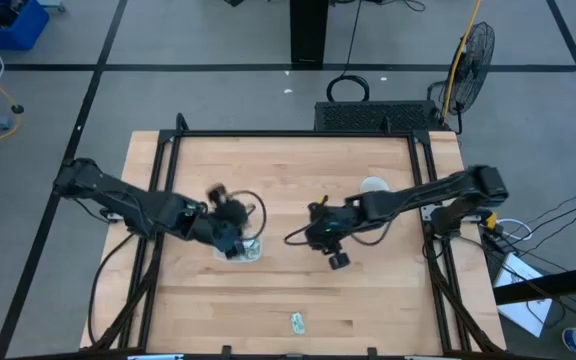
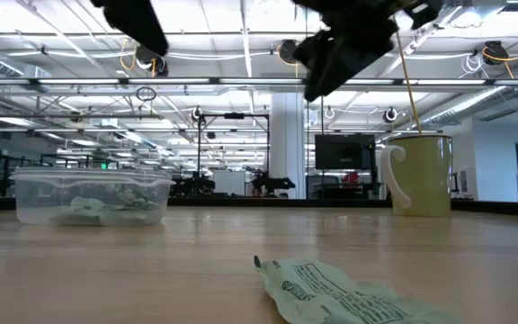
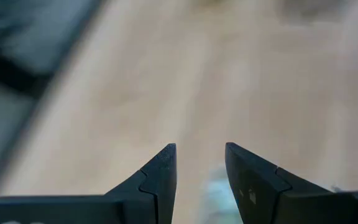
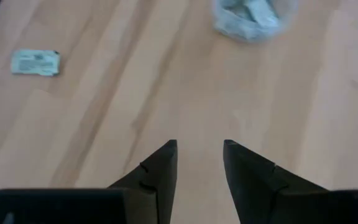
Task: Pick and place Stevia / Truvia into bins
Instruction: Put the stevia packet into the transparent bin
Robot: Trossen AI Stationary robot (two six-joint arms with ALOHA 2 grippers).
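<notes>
One sachet of Stevia / Truvia lies alone on the wooden table, near the front edge and about in the middle of its width, well apart from both arms. In the high view its long axis runs roughly from the front edge toward the back, with only a slight tilt. In the low view the same sachet lies flat and a little crumpled close to the camera, and one dark corner points to the left. The right wrist view shows its printed face turned up.

The clear bin stands left of the table's centre. Several pale green and white sachets lie inside it in a loose pile, and I cannot tell which way each one points. The right wrist view shows the bin from above with the same pile in it.

The left gripper hangs over the bin, partly covering it. Its fingers stand apart with a small gap and hold nothing.

The right gripper is raised above the middle of the table, between the bin and the yellow-green mug, which stands further back on the right. Its fingers are also apart and empty, above bare wood.
</notes>
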